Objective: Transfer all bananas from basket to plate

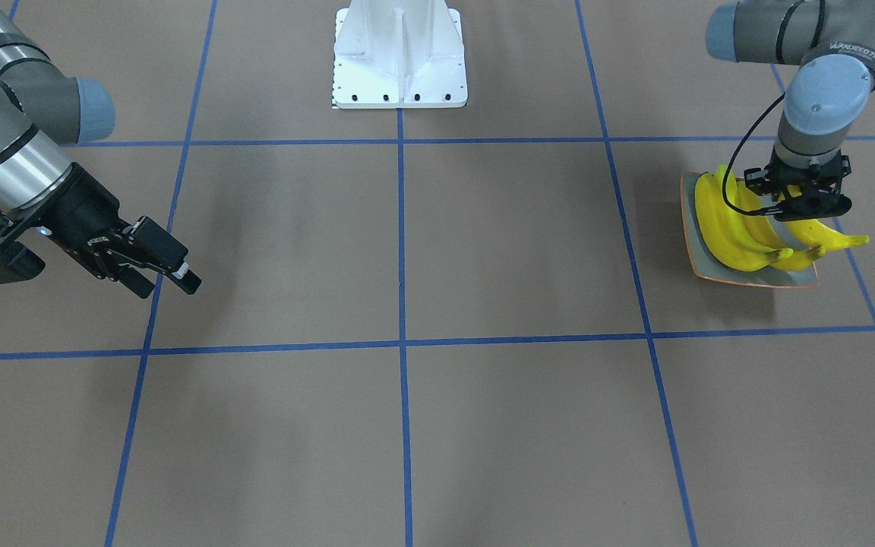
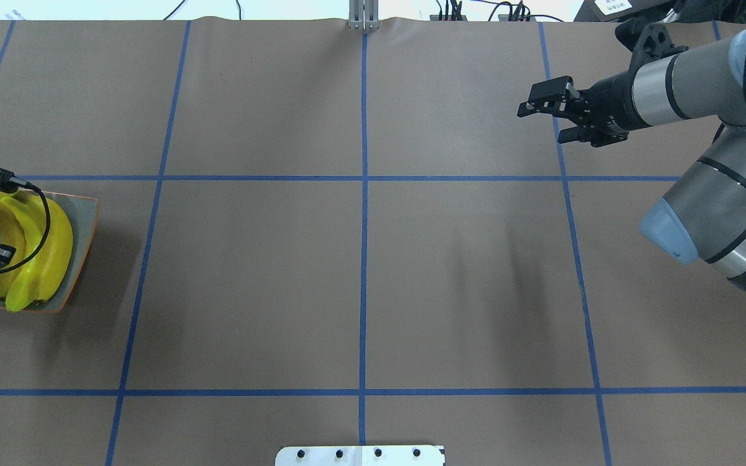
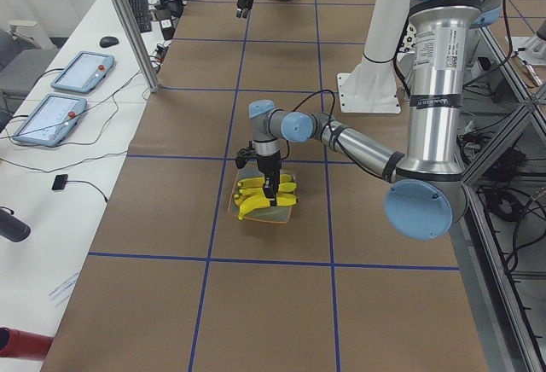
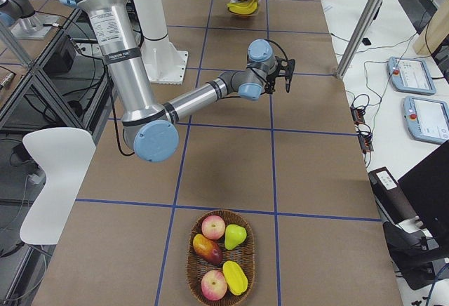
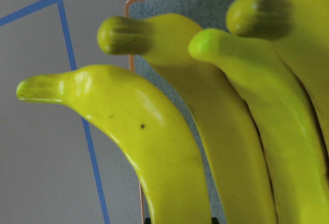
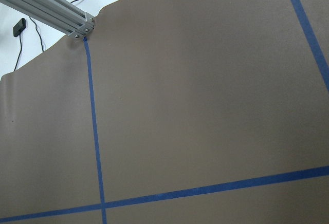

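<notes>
The grey-green plate (image 1: 741, 279) with an orange rim lies at the table's left end and carries several yellow bananas (image 1: 726, 228) side by side. My left gripper (image 1: 810, 220) points down at a slant over them and appears shut on the outermost banana (image 5: 139, 136), which overhangs the plate's edge (image 1: 836, 239). The fingers themselves are hidden. My right gripper (image 2: 541, 124) hangs open and empty above bare table far from the plate. The wicker basket (image 4: 221, 264) at the right end shows no bananas.
The basket holds apples, a pear and other fruit. The white robot base (image 1: 399, 57) stands at the table's middle edge. An aluminium post (image 6: 51, 13) stands at the far table edge. Blue tape lines cross the brown table.
</notes>
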You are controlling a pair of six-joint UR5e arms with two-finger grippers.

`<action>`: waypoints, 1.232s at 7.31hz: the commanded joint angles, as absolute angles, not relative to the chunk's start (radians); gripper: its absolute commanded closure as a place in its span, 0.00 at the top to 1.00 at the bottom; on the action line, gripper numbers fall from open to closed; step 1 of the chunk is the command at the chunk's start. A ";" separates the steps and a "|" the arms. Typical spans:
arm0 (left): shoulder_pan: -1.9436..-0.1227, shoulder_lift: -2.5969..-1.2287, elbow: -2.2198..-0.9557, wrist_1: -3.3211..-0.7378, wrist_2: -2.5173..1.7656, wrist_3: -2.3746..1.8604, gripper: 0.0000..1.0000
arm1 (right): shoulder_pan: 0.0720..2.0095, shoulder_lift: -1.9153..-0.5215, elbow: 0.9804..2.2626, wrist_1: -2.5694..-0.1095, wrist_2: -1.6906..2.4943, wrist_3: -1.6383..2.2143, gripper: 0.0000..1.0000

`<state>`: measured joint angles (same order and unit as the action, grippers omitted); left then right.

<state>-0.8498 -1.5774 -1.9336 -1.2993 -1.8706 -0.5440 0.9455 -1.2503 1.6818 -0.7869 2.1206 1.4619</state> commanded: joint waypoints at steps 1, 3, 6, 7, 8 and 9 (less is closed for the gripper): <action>-0.847 -1.575 -1.930 -1.299 -1.868 -0.543 0.06 | 0.945 -1.247 1.680 -0.787 2.118 1.462 1.00; -0.845 -1.580 -1.904 -1.301 -1.870 -0.543 0.20 | 0.945 -1.247 1.680 -0.787 2.118 1.463 1.00; -0.841 -1.582 -1.901 -1.301 -1.868 -0.543 0.69 | 0.946 -1.243 1.684 -0.787 2.118 1.466 1.00; -0.839 -1.582 -1.902 -1.301 -1.868 -0.543 0.83 | 0.946 -1.241 1.686 -0.787 2.118 1.471 1.00; -0.838 -1.583 -1.904 -1.301 -1.868 -0.545 0.93 | 0.945 -1.239 1.690 -0.787 2.118 1.479 1.00; -0.838 -1.594 -1.904 -1.301 -1.868 -0.543 0.99 | 0.946 -1.239 1.693 -0.787 2.118 1.479 1.00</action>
<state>-0.8385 -1.5850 -1.9029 -1.3008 -1.8684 -0.5437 0.9459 -1.2404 1.6894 -0.7869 2.1184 1.4756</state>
